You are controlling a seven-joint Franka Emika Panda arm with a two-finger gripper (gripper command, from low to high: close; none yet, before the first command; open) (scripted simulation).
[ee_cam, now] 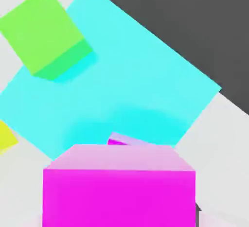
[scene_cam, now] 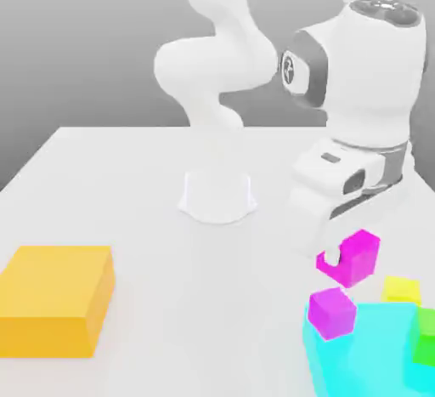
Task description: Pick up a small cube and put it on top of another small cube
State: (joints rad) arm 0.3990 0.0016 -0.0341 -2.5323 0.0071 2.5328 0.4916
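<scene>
exterior view: the white arm's two-finger gripper [scene_cam: 338, 255] is clamped on one small plain magenta-pink cube [scene_cam: 360, 255], held clear of the white table [scene_cam: 153, 183]. the second small magenta-pink cube [scene_cam: 332, 312] sits just below and toward the exterior view's left, on the corner of a flat cyan block [scene_cam: 374, 357]. a small yellow cube [scene_cam: 402, 290] and a small green cube [scene_cam: 425, 336] crowd the same spot; a large orange block [scene_cam: 56, 300] lies well apart. the held cube looks offset from its target, so lowering now would, i judge, catch an edge and topple it.

hand view: the held magenta cube [ee_cam: 119, 187] fills the foreground and hides most of the target cube [ee_cam: 127, 141], so alignment is hard to judge. the green cube [ee_cam: 44, 31] rests on the cyan block [ee_cam: 126, 80]; a drifting release could slide the cube off the slab.
</scene>
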